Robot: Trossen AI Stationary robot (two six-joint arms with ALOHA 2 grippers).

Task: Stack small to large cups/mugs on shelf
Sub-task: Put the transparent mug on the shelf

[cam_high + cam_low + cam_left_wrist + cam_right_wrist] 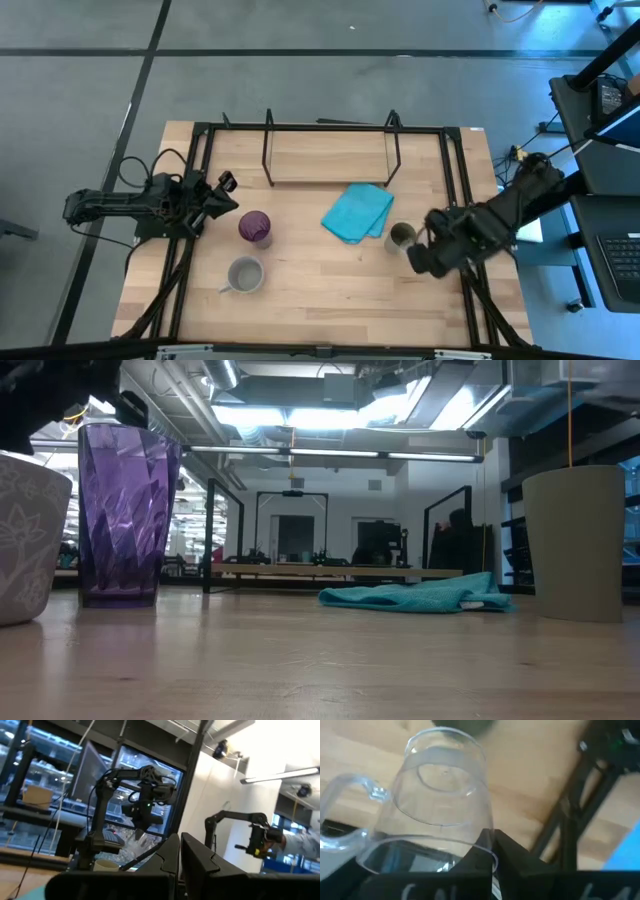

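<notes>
Grey floor point(330, 85) with dark seams, bright ceiling strip lights point(330, 415), white back wall point(340, 510)

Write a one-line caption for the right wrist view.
Right pincer shut on the rim of a clear glass mug, held above the wooden table.

Camera layout: overhead, table-level, two wrist views.
Overhead looks straight down; the table-level view sits close beside the purple tumbler point(125, 510), shared with overhead.
</notes>
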